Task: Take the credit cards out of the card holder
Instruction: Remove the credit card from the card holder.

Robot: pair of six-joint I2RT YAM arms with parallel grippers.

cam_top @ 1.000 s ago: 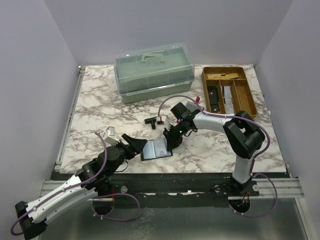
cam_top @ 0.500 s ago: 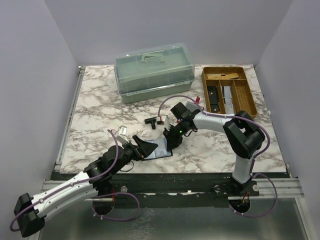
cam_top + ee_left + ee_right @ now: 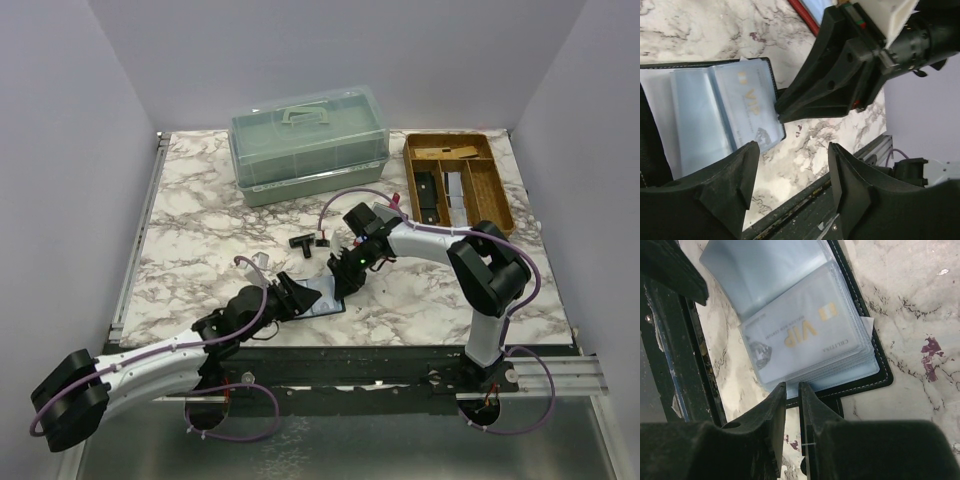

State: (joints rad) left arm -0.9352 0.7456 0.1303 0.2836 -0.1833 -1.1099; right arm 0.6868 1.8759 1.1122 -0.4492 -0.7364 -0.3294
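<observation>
Moved in closer, the left gripper point(image 3: 792, 150) gapes wide over the card holder point(image 3: 715, 110); the right gripper point(image 3: 792, 392) is slightly open at its black edge.

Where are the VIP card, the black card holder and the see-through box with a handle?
VIP card point(image 3: 800, 335): right wrist view, on its printed face.
card holder point(image 3: 884, 380): right wrist view, on its black stitched corner.
clear box point(image 3: 310, 150): top external view, on its lid.
</observation>
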